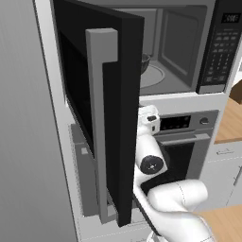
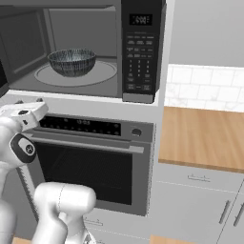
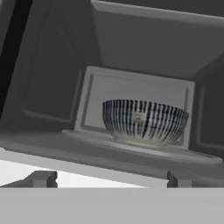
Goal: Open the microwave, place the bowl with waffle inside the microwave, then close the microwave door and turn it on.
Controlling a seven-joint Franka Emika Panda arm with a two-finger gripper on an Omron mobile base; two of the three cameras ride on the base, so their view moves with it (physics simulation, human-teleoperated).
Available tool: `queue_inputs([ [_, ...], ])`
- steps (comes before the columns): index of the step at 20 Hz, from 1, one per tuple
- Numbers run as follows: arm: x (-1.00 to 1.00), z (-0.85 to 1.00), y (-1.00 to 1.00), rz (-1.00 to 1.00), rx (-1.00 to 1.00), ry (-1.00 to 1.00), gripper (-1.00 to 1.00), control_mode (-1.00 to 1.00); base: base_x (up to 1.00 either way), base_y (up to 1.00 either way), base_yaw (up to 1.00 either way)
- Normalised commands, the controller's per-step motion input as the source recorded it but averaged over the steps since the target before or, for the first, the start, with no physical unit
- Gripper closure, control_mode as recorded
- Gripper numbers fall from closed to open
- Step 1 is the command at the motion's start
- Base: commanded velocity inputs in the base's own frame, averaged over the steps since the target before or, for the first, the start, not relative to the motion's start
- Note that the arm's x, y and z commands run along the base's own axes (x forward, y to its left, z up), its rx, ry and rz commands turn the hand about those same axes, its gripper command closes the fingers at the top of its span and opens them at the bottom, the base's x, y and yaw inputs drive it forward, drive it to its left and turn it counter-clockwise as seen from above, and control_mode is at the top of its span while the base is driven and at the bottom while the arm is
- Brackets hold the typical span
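Striped blue-grey bowl (image 2: 72, 62) resting on the turntable (image 2: 102, 74) inside the microwave (image 2: 86, 47), door (image 1: 101, 113) swung wide; gripper (image 3: 109, 178), fingers spread and empty, poised just outside the cavity's front edge.

Nothing legible here. The small display (image 2: 141, 19) at the top of the microwave's keypad panel (image 2: 139, 59), upper centre, shows pale blurred marks. The oven's display strip (image 2: 83, 125) is unreadable too.

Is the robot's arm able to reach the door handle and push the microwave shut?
Probably yes. The door stands open with its handle facing out, right beside the arm, and nothing sits between them. The open tool holds nothing; the bowl is already inside.
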Motion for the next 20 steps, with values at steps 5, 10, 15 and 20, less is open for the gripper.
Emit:
queue_inputs([
  [5, 0.02, -0.37, 0.71, 0.01, -0.08, -0.14, -1.00, -1.00, 0.00, 0.00, 0.00],
  [10, 0.00, -0.47, 0.75, 0.00, -0.08, -0.12, -1.00, -1.00, 0.00, 0.00, 0.00],
  [15, 0.00, -0.34, 0.74, 0.00, -0.10, -0.17, -1.00, -1.00, 0.00, 0.00, 0.00],
  [20, -0.13, -0.01, 0.82, 0.00, -0.11, -0.23, -1.00, -1.00, 0.00, 0.00, 0.00],
])
